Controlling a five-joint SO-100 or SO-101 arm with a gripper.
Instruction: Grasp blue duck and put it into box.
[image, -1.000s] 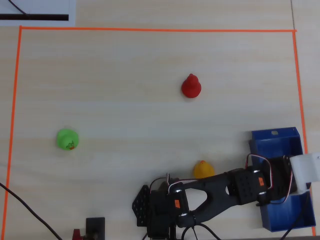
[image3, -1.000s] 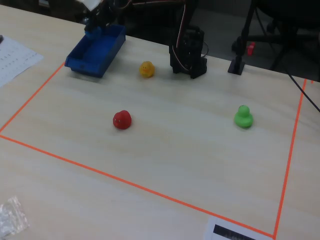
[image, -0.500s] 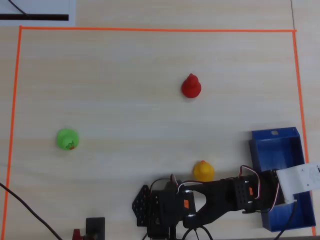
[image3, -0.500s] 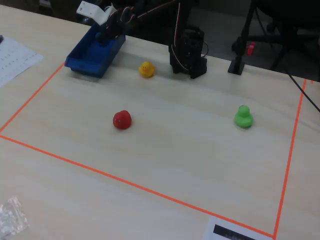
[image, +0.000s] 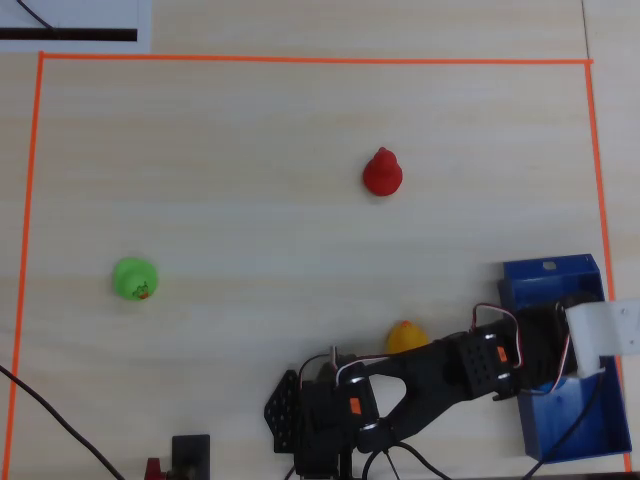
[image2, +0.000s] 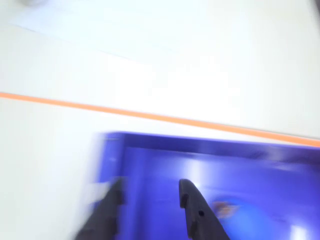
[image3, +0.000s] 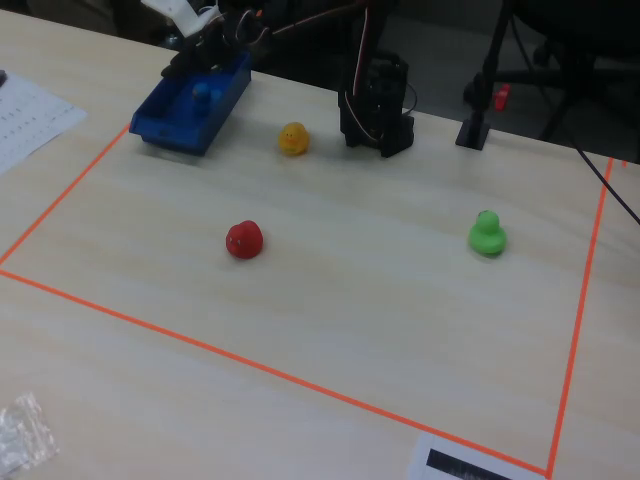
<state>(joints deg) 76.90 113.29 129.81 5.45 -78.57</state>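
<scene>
— While our gripper (image2: 150, 192) hangs over the box (image2: 150, 165) in the wrist view, are its jaws apart?
— Yes, holding nothing. Just right of them we see the blue duck (image2: 250, 220), blurred, lying on the box floor.

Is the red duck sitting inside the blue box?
No, in the fixed view the red duck stands on the bare table, far from the blue box.

We see open table around the red duck (image: 381, 173) and green duck (image: 134, 278); the yellow duck (image: 404, 337) crowds the arm (image: 440, 370).
</scene>
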